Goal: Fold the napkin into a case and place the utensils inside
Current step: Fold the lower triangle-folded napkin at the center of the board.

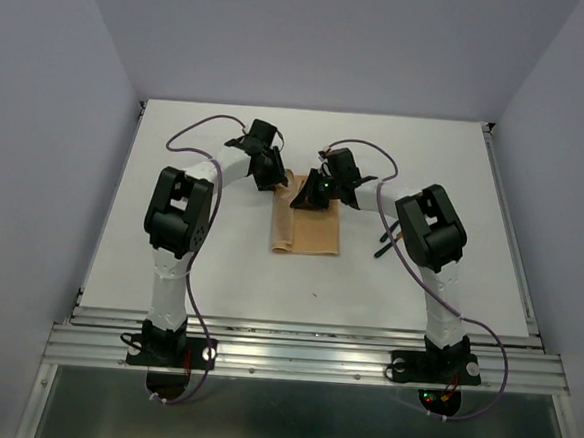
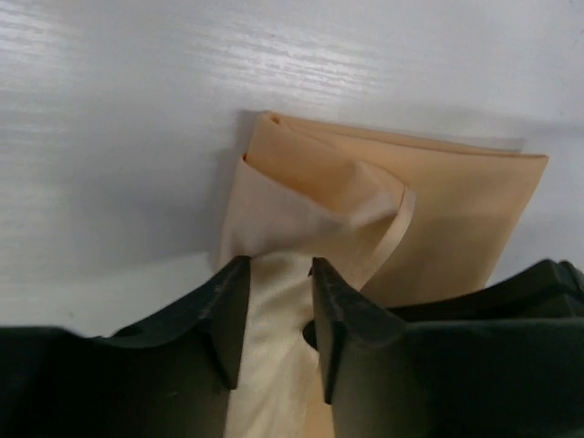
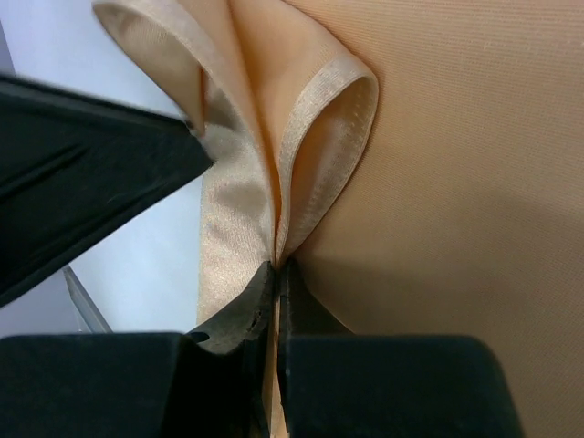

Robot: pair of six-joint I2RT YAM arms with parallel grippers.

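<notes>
The peach-orange napkin [image 1: 307, 232] lies folded into a narrow rectangle at the table's middle. At its far end, my right gripper [image 3: 276, 266] is shut on a raised fold of the napkin [image 3: 438, 164], and the pinched cloth loops up above the tips. My left gripper [image 2: 278, 266] stands open at the far left corner of the napkin [image 2: 456, 210]. A pale flap of cloth runs between its spread fingers [image 2: 228, 301] without being pinched. Thin dark handles of the utensils [image 1: 382, 247] show on the table just right of the napkin, partly hidden by the right arm.
Purple cables [image 1: 200, 127] arch from both arms over the far part of the white table [image 1: 417, 288]. A dark part of the left gripper [image 3: 82, 173] fills the left of the right wrist view, close to the pinched fold.
</notes>
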